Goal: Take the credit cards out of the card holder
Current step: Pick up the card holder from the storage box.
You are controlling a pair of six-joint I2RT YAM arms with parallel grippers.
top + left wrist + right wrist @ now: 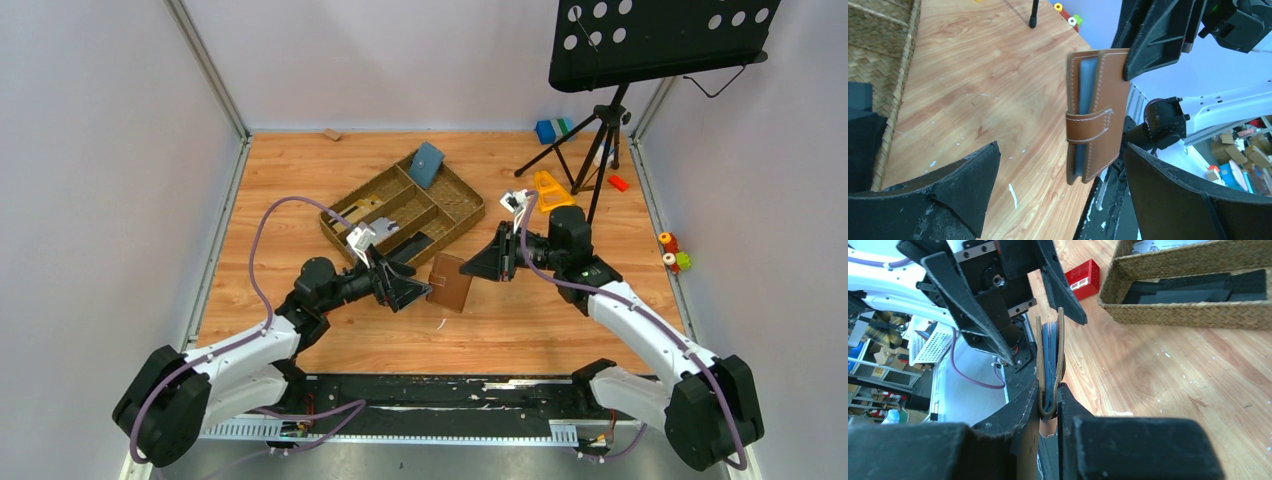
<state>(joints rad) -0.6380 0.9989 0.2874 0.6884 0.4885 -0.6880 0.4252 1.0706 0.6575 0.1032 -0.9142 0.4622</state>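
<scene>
Robotics lab: white panel walls (100,150) enclosing wooden tabletop (290,190), aluminium frame rails (206,65), cluttered storage shelves (868,390) beyond.

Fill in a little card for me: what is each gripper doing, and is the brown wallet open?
card holder: closed, tab fastened
inside: blue-grey layers tucked in
right gripper: shut on the card holder
left gripper: open, one finger either side of the card holder
basket: behind, with a blue pouch leaning inside
</scene>
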